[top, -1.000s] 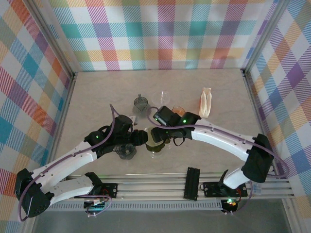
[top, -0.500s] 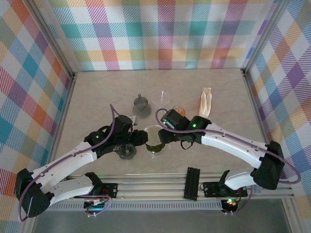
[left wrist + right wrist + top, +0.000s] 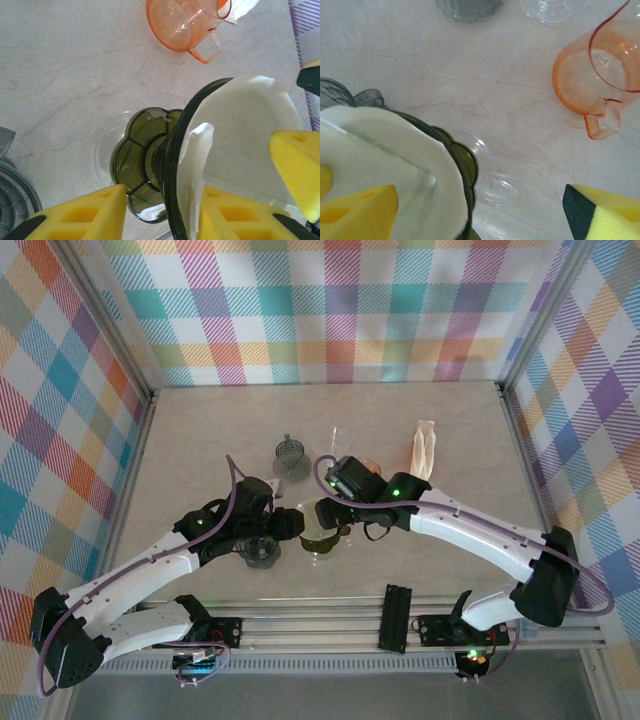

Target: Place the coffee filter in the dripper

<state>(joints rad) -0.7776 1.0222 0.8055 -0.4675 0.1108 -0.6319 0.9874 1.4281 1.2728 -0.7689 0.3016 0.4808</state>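
Left wrist: shows coffee filter [image 3: 250, 125] already lining dripper [image 3: 172, 150] on worktop [image 3: 65, 65], left claw [image 3: 165, 194] clamped narrow on dripper, right claw [image 3: 480, 195] splayed wide; looks nearly done, needing only release.

A pale marbled tabletop [image 3: 200, 440] is carrying a grey dripper [image 3: 288, 452], a clear cup [image 3: 335, 439] and an orange cup [image 3: 180, 30] toward the back. A stack of paper filters [image 3: 425, 450] is lying at the right, and an olive dripper [image 3: 320, 538] is standing near the front.
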